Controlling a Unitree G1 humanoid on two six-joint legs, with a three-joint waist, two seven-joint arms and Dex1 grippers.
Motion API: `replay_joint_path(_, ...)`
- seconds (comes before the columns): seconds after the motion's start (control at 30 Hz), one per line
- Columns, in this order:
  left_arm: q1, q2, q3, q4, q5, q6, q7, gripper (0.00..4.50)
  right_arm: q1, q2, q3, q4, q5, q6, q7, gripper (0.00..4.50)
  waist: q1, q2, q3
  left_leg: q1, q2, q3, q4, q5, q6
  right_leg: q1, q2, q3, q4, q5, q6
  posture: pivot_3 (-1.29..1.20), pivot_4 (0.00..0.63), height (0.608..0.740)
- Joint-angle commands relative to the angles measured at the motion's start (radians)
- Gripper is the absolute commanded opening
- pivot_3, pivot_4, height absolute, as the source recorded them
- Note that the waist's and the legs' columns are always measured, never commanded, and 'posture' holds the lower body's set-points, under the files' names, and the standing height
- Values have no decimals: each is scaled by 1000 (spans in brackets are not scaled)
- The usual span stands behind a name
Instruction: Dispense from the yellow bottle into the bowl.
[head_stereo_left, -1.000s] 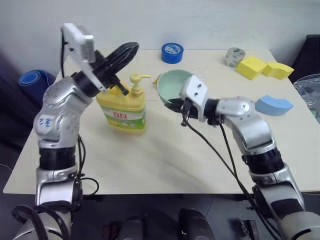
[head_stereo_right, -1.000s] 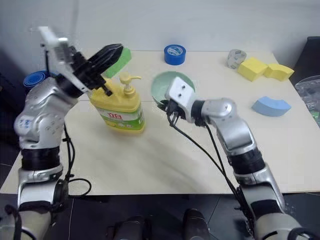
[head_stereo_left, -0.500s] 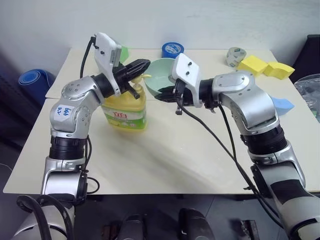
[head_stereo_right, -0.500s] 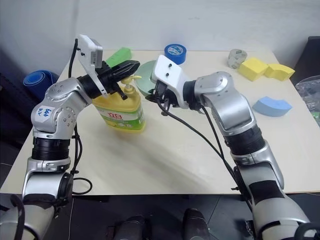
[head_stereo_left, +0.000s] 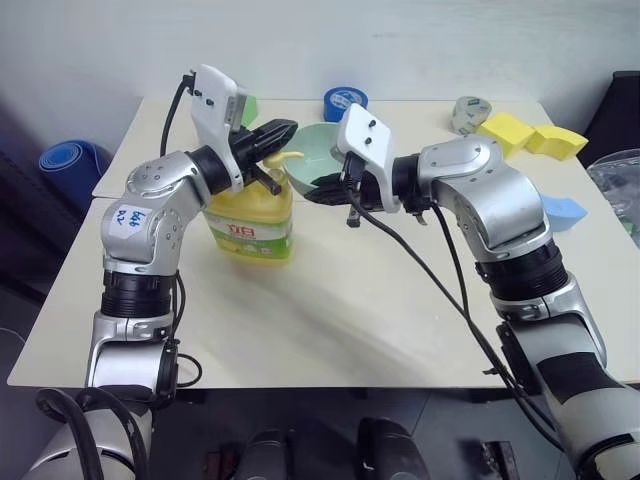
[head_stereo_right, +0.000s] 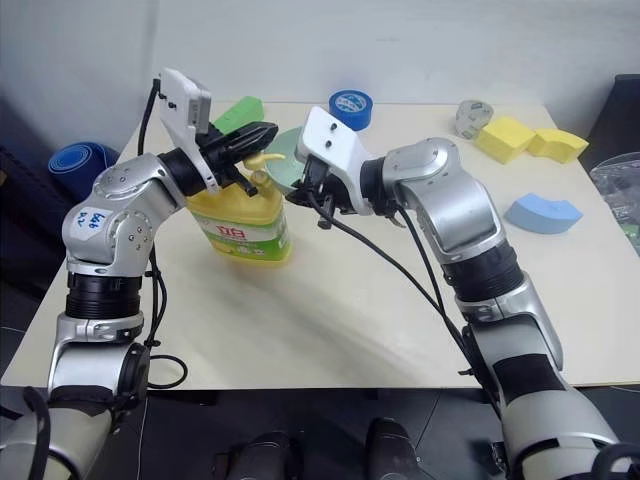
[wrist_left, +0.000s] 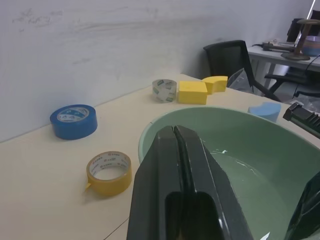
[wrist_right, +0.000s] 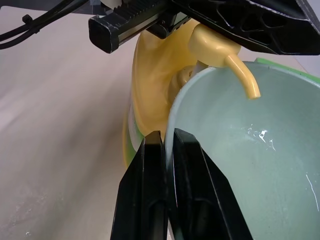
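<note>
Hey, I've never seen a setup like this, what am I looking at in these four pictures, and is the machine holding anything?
This is a two-armed humanoid robot working at a pale table. Two pictures come from cameras in its head, looking down over its arms. The other two come from cameras on each wrist, looking along that arm's black two-fingered claw.

The right claw is shut on the rim of the small pale mint-green bowl, holding it up beside the large yellow plastic pump bottle, so the nozzle hangs over the bowl. The left claw is shut and sits on top of the pump head, holding nothing.

Also on the table: a blue tape roll, a yellowish tape roll, a pale tape roll, yellow foam blocks and a blue foam block.
</note>
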Motion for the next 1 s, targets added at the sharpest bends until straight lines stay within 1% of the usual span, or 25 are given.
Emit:
replay_joint_path(0.03,68,-15,-70,74,66,57,13,14,-23,15,-29,-34,22,-8,-12,0,0,0,0,0,0,0,0,0,0,0,0,0,0,0,0,0,150,740)
replay_joint_path(0.27,122,-18,-104,72,87,80,-11,14,-12,27,-40,-45,38,15,-29,0,0,2,-5,2,0,0,0,0,0,1,0,1,1,0,0,0,150,740)
replay_joint_path(0.47,159,-35,-118,79,108,70,3,14,10,21,-39,-75,54,32,-22,0,0,4,-9,3,0,0,0,0,0,2,0,1,1,0,0,0,150,740)
replay_joint_path(0.53,158,-46,-104,74,102,55,5,14,18,22,-43,-84,56,36,-27,0,0,4,-9,5,0,1,-1,0,0,4,0,1,1,0,0,0,150,740)
replay_joint_path(0.63,134,-86,-32,53,49,44,25,14,35,17,-56,-95,53,45,-45,0,1,4,-9,12,0,1,-3,0,0,10,0,2,-1,0,0,0,150,740)
replay_joint_path(0.7,122,-94,-2,30,34,-33,-12,14,54,-1,-67,-100,55,40,-42,0,2,4,-9,12,0,1,-3,0,0,11,0,1,-4,0,0,0,150,740)
replay_joint_path(0.77,107,-100,49,10,2,-138,-66,14,95,-43,-81,-96,50,14,-28,0,4,4,-9,12,0,1,-4,0,0,11,0,1,-5,0,0,0,150,740)
replay_joint_path(0.83,101,-94,80,8,-19,-190,-103,14,132,-82,-85,-89,45,-5,-19,0,8,3,-9,9,0,0,-3,0,0,11,0,0,-6,0,0,0,150,740)
replay_joint_path(0.9,119,-72,122,-11,-50,-297,-194,14,227,-132,-104,-51,40,-80,1,0,9,2,-8,5,0,-1,-2,0,0,9,0,-1,-8,0,0,0,150,740)
replay_joint_path(1.0,154,-44,146,-38,-77,-339,-258,14,342,-175,-110,4,21,-180,14,0,6,0,-7,-3,0,-1,-2,0,0,1,0,-2,-8,0,0,0,150,740)
